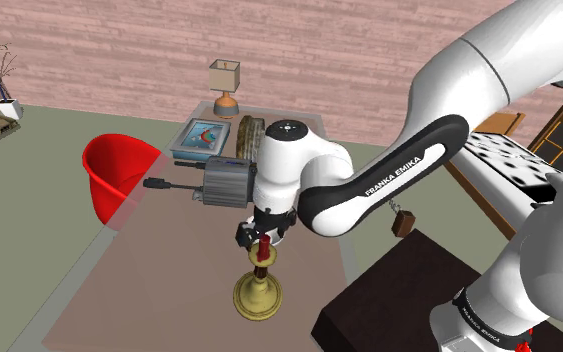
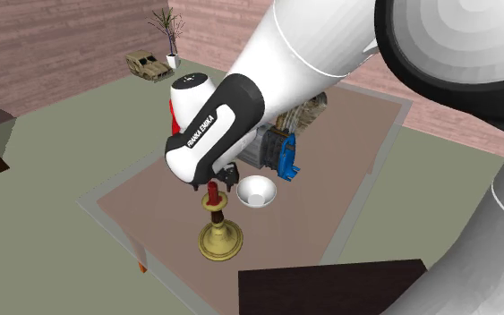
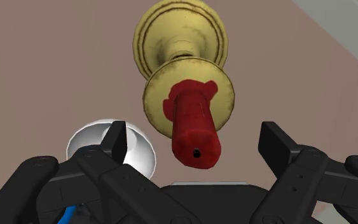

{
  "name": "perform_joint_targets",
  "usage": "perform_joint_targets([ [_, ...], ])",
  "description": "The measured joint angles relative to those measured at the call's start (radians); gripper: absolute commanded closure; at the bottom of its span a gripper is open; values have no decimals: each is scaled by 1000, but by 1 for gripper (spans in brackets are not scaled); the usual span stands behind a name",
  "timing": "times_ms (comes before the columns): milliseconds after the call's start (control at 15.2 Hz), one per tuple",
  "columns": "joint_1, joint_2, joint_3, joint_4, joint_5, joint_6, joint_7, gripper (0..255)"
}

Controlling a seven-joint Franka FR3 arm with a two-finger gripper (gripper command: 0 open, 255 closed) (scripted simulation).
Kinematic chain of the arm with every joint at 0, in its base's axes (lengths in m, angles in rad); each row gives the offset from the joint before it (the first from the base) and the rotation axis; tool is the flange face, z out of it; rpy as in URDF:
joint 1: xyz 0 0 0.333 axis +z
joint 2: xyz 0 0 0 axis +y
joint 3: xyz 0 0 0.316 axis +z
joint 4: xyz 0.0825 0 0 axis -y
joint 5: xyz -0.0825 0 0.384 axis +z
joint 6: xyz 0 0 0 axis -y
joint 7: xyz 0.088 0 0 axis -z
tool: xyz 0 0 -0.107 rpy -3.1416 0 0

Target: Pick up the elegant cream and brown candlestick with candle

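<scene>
A gold-coloured candlestick [image 1: 257,292] with a red candle [image 1: 263,247] stands upright on the brownish table top [image 1: 149,290]. My gripper [image 1: 262,232] hangs straight above it, open. In the wrist view the candle [image 3: 193,130] rises from the candlestick's drip pan [image 3: 219,89] towards the gap between the fingers of my gripper [image 3: 196,137]. Both black fingertips [image 3: 116,139] stand well clear of the candle on either side and touch nothing. In the second exterior view the gripper [image 2: 221,176] sits just over the candle top [image 2: 213,191], with the round base [image 2: 219,240] below.
A white bowl [image 2: 255,191] sits close beside the candlestick. Behind the hand lie a grey tool [image 1: 219,183], a red bucket [image 1: 119,170], a framed picture [image 1: 201,137] and a small lamp [image 1: 225,85]. The dark stand [image 1: 389,300] is at the shoulder view's lower right.
</scene>
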Motion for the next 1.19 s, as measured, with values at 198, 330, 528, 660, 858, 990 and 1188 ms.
perform_joint_targets([
  [198, 3, 15, -5, 1, -14, 12, 10, 255],
  [330, 3, 15, -5, 1, -16, 14, 11, 255],
  [528, 3, 16, -6, 2, -17, 15, 12, 255],
  [660, 3, 16, -6, 2, -17, 15, 12, 255],
  [858, 2, 9, -3, 2, -9, 7, 6, 255],
  [990, -3, -5, 2, 7, 7, -11, -9, 255],
  [1188, -8, -39, 12, 10, 40, -42, -32, 255],
])
